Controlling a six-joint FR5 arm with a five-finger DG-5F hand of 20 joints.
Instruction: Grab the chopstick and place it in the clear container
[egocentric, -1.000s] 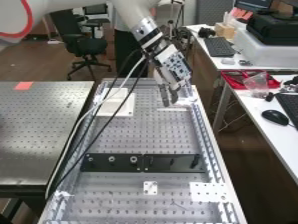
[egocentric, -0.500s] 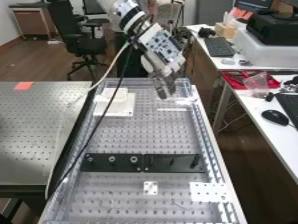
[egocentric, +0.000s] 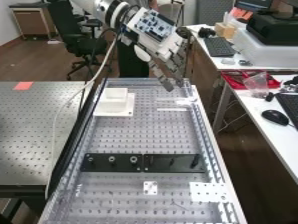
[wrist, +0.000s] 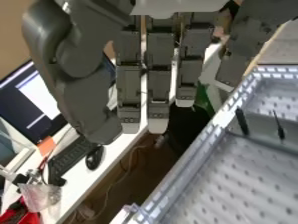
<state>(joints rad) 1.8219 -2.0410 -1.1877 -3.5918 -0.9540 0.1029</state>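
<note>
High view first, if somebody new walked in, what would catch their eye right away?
Probably the robot's hand, its dark fingers pointing down over the far end of the perforated bench. Next, the black plates lying across the bench's middle. The red tray on the white desk to the right adds a bright spot.

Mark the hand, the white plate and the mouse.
Hand (wrist: 159, 92): wrist view, on one of its straight fingers.
White plate (egocentric: 114, 113): high view, on the bare strip along its near edge.
Mouse (egocentric: 275, 117): high view, middle of its black shell.
</note>
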